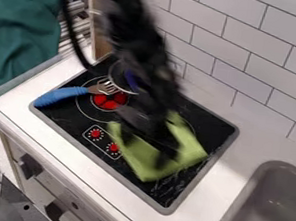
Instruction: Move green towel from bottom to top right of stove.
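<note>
Green towel: You can see the light green towel (141, 167) on the right part of the black stove. It is soft cloth with bent, uneven edges and bumpy folds. It reaches from close to the near edge toward the far side, and the black arm hides some of it.
Stove: The stove top (180, 190) is flat, dark and shiny, with a smooth gray rim. On its left part you see red shapes inside thin white rings. Two round red knob shapes sit near the front, inside a thin white line.
Fork: Your fork (102, 88) lies on the left part of the stove. Its fat blue handle is smooth and points left and near. Its shiny prongs point right, over the red shapes.
Round thing: At the far left of the stove you see a round thing with a pale rim (115, 77), partly behind the arm. You can't tell what it is.
Counter: The white counter (210, 205) is smooth and goes around the stove.
Sink: To the right is a gray sink (270, 212) with round corners.
Wall: Behind the counter you see hard, flat, pale tiles (238, 47) with thin dark lines.
Gripper: The black gripper (147, 149) is over the towel, with its two fingers apart and green cloth showing between them. Its fingers are down at the cloth.
</note>
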`<act>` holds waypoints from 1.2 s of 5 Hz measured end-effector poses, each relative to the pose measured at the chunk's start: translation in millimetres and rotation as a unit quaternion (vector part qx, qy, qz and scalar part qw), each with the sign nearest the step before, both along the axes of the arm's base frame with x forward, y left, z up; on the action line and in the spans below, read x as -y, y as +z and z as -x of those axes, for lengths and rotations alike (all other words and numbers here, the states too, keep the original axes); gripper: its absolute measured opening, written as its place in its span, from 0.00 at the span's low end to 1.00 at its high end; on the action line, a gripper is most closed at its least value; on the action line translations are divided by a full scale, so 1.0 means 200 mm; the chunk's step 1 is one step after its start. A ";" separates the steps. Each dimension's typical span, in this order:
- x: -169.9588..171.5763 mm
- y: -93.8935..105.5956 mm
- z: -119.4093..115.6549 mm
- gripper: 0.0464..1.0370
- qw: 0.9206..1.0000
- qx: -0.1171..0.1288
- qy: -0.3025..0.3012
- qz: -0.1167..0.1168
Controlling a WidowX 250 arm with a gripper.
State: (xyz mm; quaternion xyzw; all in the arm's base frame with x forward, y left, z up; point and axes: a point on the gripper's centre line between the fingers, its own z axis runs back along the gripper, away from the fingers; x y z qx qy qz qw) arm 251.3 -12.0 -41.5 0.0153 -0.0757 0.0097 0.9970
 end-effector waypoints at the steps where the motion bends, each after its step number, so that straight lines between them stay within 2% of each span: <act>1: 0.13 0.03 -0.03 0.96 1.000 -0.014 -0.018 -0.018; 2: 0.19 0.06 -0.10 0.96 1.000 -0.015 0.002 -0.008; 3: 0.15 0.02 -0.17 0.96 0.997 -0.019 0.057 0.045; 4: 0.04 0.01 -0.25 0.96 0.989 -0.004 0.119 0.090; 5: 0.01 0.00 -0.29 0.96 0.989 -0.002 0.125 0.083; 6: -0.03 0.04 -0.25 0.96 0.990 -0.010 0.133 0.046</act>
